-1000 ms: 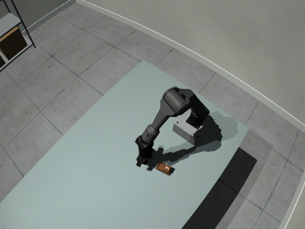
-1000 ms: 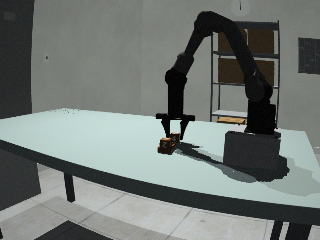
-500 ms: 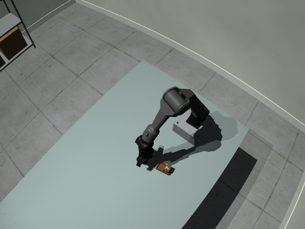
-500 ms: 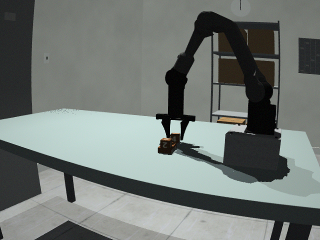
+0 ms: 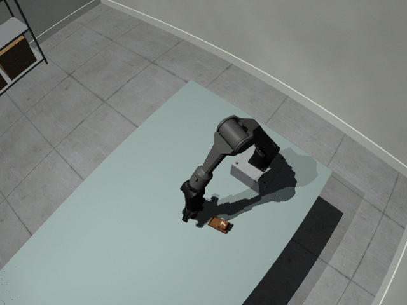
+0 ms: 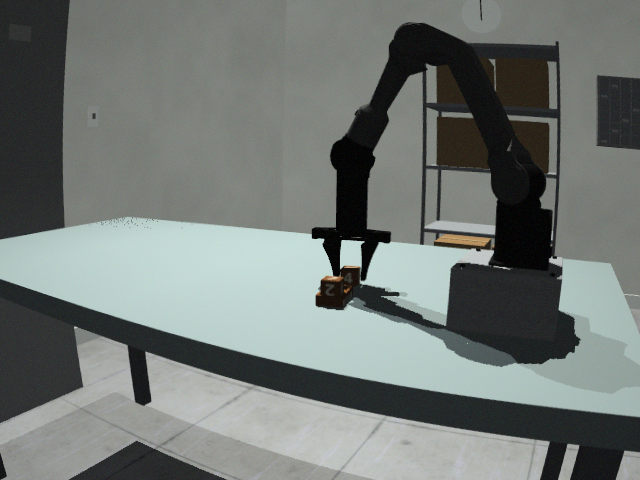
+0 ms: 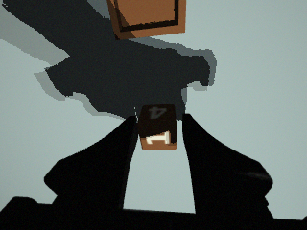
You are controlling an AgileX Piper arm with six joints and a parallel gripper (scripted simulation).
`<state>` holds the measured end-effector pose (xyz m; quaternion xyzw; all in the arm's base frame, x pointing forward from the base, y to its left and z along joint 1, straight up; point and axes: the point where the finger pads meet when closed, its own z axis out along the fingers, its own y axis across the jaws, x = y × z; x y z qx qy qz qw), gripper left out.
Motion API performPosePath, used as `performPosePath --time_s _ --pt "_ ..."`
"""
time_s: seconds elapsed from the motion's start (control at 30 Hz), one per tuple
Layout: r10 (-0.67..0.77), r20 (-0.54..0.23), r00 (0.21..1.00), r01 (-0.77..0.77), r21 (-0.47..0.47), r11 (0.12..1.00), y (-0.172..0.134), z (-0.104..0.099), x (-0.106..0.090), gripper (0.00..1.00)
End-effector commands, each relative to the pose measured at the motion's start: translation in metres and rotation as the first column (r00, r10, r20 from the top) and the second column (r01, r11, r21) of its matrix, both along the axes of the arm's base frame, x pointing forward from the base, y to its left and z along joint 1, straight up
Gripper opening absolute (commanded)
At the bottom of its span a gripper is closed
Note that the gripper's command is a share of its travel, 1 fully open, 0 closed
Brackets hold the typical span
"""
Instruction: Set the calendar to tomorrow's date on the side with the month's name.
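Between the fingertips of the gripper (image 7: pixel 158 120) stands a small orange-brown digit cube (image 7: pixel 157 133), with a white 1 on its top face and a 4 on one side. The two black fingers are apart, one on either side of the cube and very close to it. I cannot tell from the wrist view whether they touch its sides, and they are not clamped on it. From the side of the room, the fingertips reach down past the cube's top edge and the gripper points straight down.

Just beyond this cube, and apart from it, lies the wooden calendar tray (image 7: pixel 144 30), flat on the pale green table (image 6: pixel 155 268). The cube between the fingers is outside the tray and appears to rest on the table top. The second cube (image 6: pixel 331 285) sits in the tray, showing a 2 toward the room and a 7 on top.

Farther back, the dark arm (image 6: pixel 454 67) arches up and over to its grey base block (image 6: pixel 496 310) near the table's far end, throwing a heavy shadow across the table. A metal shelf rack (image 6: pixel 557 103) with brown boxes stands by the wall behind.
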<state>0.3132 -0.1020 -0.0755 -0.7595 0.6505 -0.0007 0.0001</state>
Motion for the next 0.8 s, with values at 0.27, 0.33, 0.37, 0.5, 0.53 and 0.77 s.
performPosePath --time_s 0.27,0.33,0.37,0.5,0.53,0.77 --pt "-0.001 -0.001 1.000 0.001 0.001 1.000 0.0000 -0.0004 -0.0004 0.38" --pt "-0.001 -0.001 1.000 0.001 0.001 1.000 0.0000 -0.0004 -0.0004 0.38" --pt "-0.001 -0.001 1.000 0.001 0.001 1.000 0.0000 -0.0004 -0.0004 0.38" --pt "-0.001 -0.001 1.000 0.001 0.001 1.000 0.0000 -0.0004 -0.0004 0.38" --pt "-0.001 -0.001 1.000 0.001 0.001 1.000 0.0000 -0.0004 -0.0004 0.38" --pt "-0.001 -0.001 1.000 0.001 0.001 1.000 0.0000 -0.0004 -0.0004 0.38"
